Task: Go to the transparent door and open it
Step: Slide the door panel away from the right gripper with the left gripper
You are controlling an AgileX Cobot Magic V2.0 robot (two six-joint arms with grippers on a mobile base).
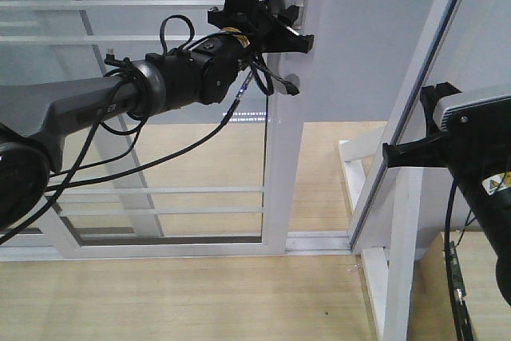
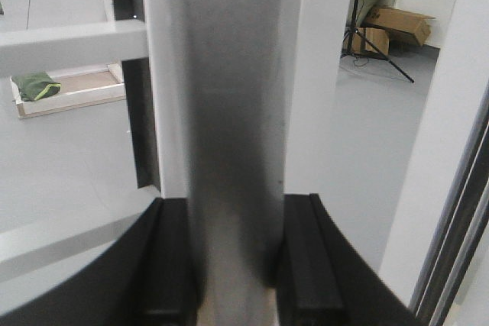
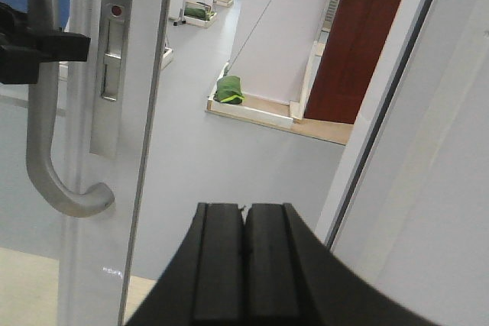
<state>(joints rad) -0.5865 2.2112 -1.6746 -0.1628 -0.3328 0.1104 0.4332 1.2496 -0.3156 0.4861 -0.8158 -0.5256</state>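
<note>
One transparent door [image 1: 283, 181]: white-framed glass panel, upright, filling the front view's left and centre. One pull handle [image 3: 42, 150]: curved grey metal, mounted on that door's stile beside the lock plate [image 3: 111, 59]. One left tool [image 2: 235, 211]: fingers clamped on the pull handle, one each side. One right tool [image 3: 244, 223]: fingers pressed together, right of the door, apart from it.

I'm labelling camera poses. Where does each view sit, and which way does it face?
Exterior front: on the body, facing forward and down at the transparent door; left arm, right arm show.
Left wrist: behind the left hand, facing the pull handle between its fingers.
Right wrist: behind the shut right hand, facing grey floor beyond the door.
Shared: both wrist views show the handle.
</note>
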